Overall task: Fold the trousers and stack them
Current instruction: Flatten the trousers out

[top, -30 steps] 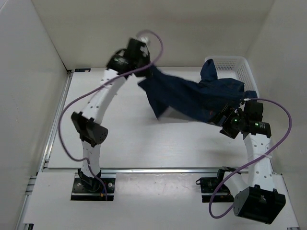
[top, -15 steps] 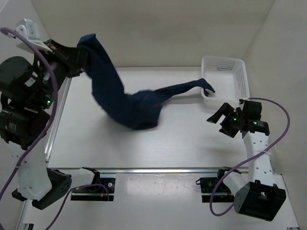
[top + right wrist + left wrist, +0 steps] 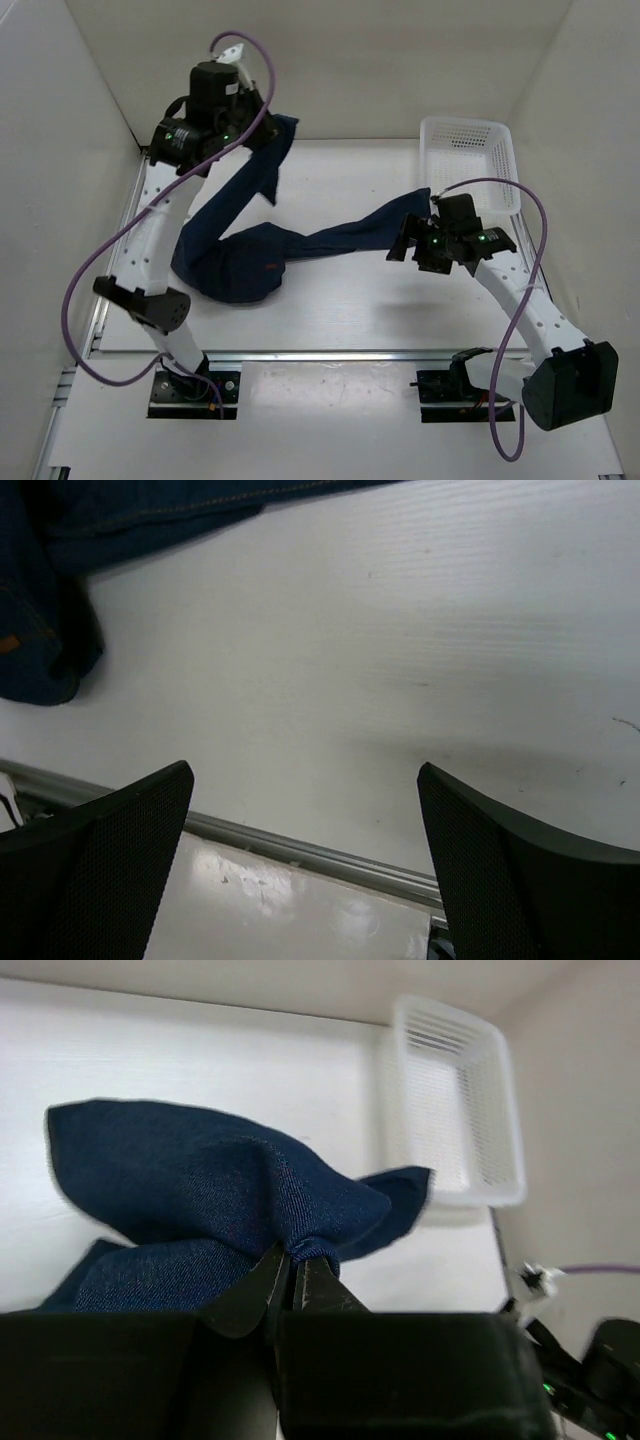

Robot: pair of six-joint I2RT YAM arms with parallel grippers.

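Note:
The trousers [image 3: 240, 268] are dark blue denim. They lie bunched in a heap on the left of the table, and one leg [image 3: 360, 232] stretches right. Another part rises from the heap to my left gripper [image 3: 268, 142], which is raised at the back left. In the left wrist view the left gripper [image 3: 293, 1258] is shut on a fold of the trousers [image 3: 200, 1185]. My right gripper [image 3: 403, 240] hovers just in front of the stretched leg's end, open. In the right wrist view the right gripper [image 3: 305, 772] is wide open over bare table, with the trousers [image 3: 45, 590] at the upper left.
A white mesh basket [image 3: 466, 122] stands at the back right, and its rim [image 3: 455, 1195] also shows in the left wrist view. A metal rail [image 3: 320, 352] runs along the table's near edge, seen as the rail [image 3: 300, 845] under the right gripper. White walls enclose the table.
The left arm swung from high at the far left to the back left, still holding the trousers. The leg end slid out of the basket. The right arm moved left toward it.

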